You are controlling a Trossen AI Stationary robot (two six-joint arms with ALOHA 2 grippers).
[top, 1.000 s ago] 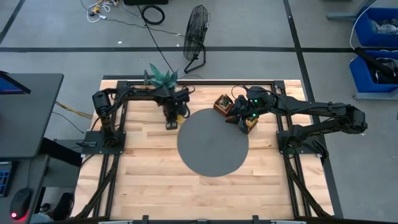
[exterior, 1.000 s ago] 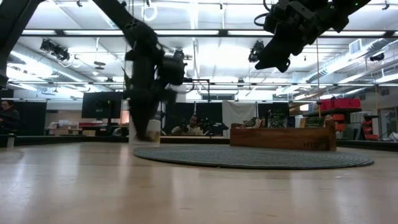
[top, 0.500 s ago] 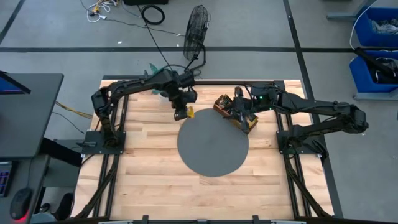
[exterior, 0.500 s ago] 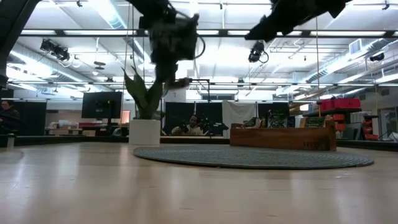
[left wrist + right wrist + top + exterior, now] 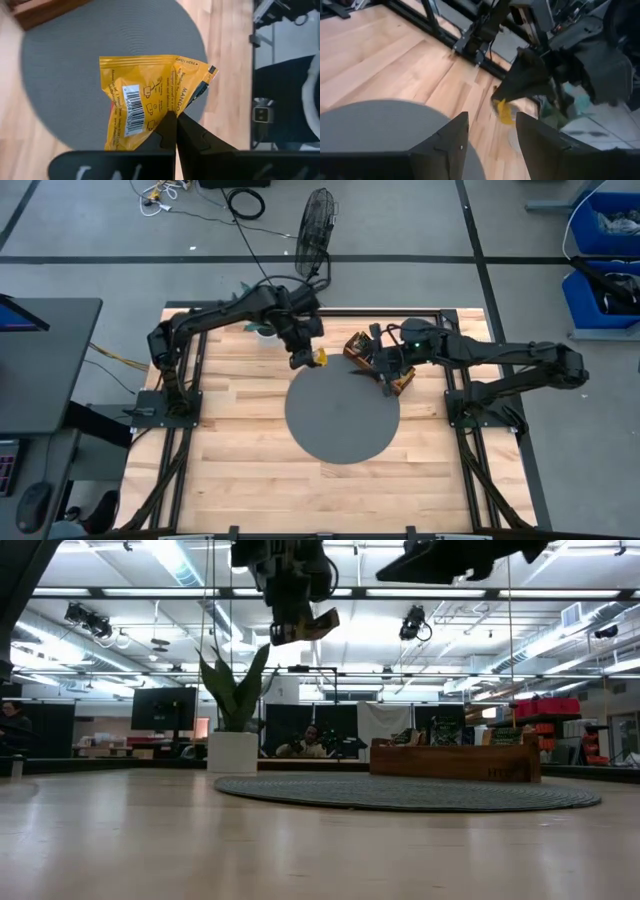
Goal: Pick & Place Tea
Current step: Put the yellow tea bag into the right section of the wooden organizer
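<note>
Above the wooden table's round grey mat point(image 5: 342, 415), the left gripper point(image 5: 303, 357) held pinched a yellow tea packet point(image 5: 150, 100), apparently light, crinkly, best gripped at its edge; the right gripper point(image 5: 490, 132) stood open.

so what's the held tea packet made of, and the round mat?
Yellow tea packet: probably glossy foil or plastic film; it crinkles and carries a printed barcode. Round grey mat: looks like woven fabric or felt, matte, with faint concentric ribbing in the left wrist view.
</note>
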